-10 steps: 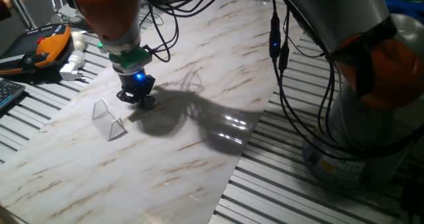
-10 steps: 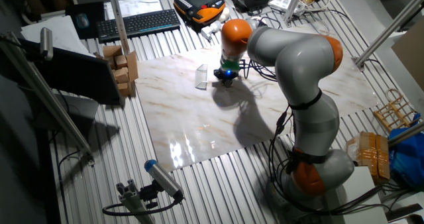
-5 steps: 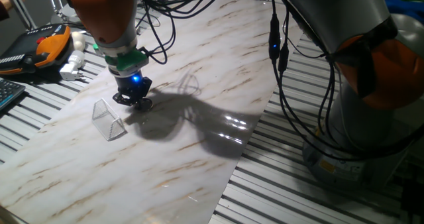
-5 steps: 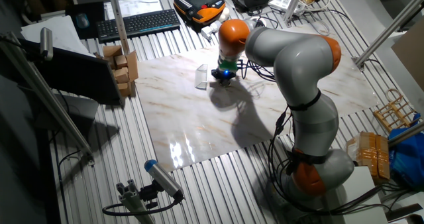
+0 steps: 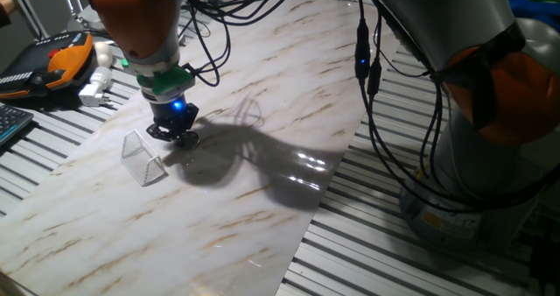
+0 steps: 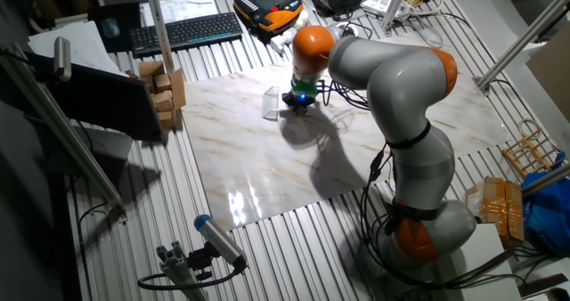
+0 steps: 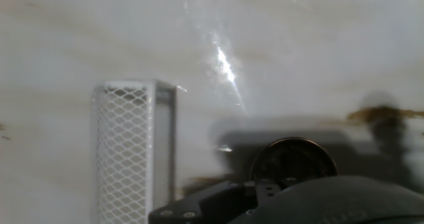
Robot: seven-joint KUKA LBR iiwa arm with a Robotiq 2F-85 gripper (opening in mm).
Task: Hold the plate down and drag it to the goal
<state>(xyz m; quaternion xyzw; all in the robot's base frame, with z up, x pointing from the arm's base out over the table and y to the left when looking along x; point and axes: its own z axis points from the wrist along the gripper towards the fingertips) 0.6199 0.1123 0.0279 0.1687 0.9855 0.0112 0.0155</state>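
The gripper (image 5: 181,137) has been shifted toward the goal (image 5: 143,156), the plate (image 7: 292,162) pressed beneath it just beside the wedge; the fingers are closed.

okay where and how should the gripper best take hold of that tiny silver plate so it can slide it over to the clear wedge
Not by pinching. The plate lies flat on the marble board, too thin to grip at the rim, so coming from straight above and pressing the gripper tip on its dark centre looks best, then sliding it toward the goal beside it.
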